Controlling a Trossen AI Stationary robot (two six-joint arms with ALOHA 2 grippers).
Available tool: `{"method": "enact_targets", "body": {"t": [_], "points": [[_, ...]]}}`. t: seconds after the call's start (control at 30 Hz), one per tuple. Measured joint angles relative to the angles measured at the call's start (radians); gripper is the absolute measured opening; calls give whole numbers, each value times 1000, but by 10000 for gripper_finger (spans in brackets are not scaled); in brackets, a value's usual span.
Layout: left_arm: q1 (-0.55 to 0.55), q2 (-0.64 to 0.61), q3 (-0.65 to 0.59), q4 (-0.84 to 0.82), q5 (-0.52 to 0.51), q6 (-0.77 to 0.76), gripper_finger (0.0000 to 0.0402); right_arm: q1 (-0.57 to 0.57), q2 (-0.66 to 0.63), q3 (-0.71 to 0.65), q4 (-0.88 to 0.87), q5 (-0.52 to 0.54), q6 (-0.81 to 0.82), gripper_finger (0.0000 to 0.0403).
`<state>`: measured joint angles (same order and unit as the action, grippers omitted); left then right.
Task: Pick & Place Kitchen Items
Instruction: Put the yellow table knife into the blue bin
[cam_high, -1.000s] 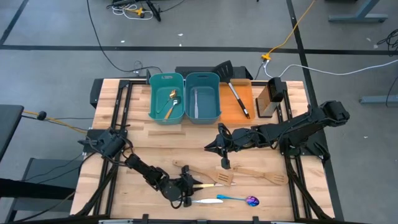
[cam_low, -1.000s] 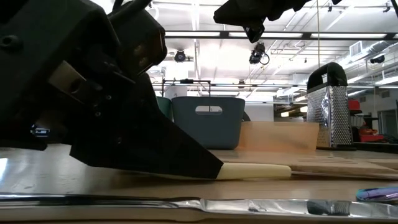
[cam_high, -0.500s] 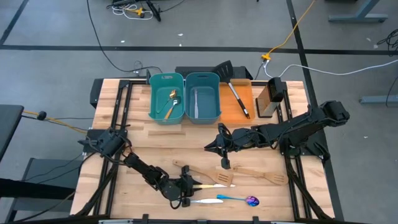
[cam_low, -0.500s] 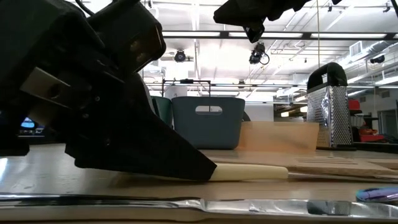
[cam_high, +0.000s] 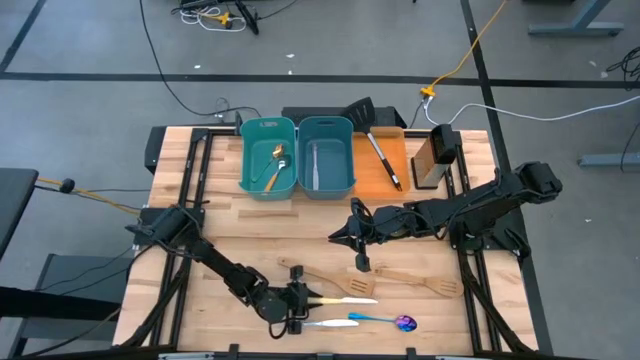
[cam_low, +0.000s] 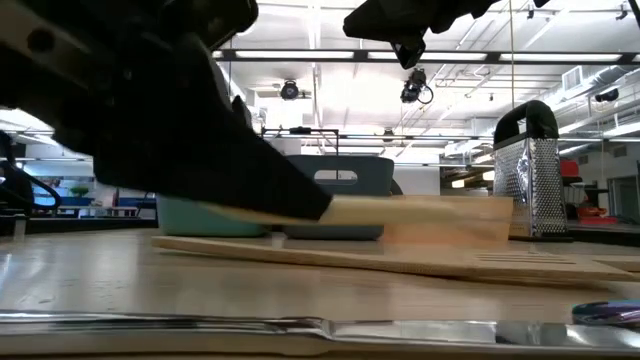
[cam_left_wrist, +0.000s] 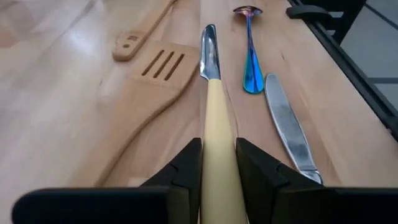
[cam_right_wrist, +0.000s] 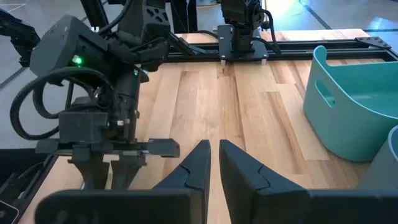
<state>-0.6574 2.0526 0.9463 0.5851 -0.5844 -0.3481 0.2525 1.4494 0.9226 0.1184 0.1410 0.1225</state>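
My left gripper (cam_high: 302, 298) is shut on a cream-handled silver utensil (cam_high: 345, 298) near the table's front edge and holds it off the wood. Beside it, flat on the table, lie two pale wooden spatulas (cam_high: 325, 280) (cam_high: 420, 283), a silver knife (cam_high: 320, 323) and a blue-handled purple spoon (cam_high: 385, 320). My right gripper (cam_high: 360, 262) hangs shut above the table's middle with nothing in it. A gold spoon (cam_high: 275, 165) lies in the left teal bin (cam_high: 268, 125). My left gripper pinches the utensil's cream handle (cam_left_wrist: 217, 118) between its two fingers (cam_left_wrist: 186, 158). The fingers run along the handle, slanting a little downward from the table's left. The silver blade (cam_left_wrist: 209, 43) sticks out ahead. The utensil (cam_low: 400, 210) hangs about level, above the table.
Along the far edge stand two teal bins, the right one (cam_high: 327, 125) with silver cutlery in it. An orange tray (cam_high: 380, 170) carries a black slotted spatula (cam_high: 375, 140), and a box grater (cam_high: 435, 155) stands to its right. Bare wood lies between the bins and the utensils.
My left gripper has risen and rolled a little, staying shut. The cream-handled utensil has come up with it from lying on the table to hanging above it. The other utensils have stayed where they were.
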Motion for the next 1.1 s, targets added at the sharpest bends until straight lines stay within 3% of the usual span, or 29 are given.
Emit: {"method": "enact_targets", "body": {"t": [0.5,1.1], "points": [[44,-172,2,-237,-49,30,84,0,0,0,26,-1,-8,45],[196,-420,3,-564,-136,20,84,0,-19,0,133,1,-93,45]]}}
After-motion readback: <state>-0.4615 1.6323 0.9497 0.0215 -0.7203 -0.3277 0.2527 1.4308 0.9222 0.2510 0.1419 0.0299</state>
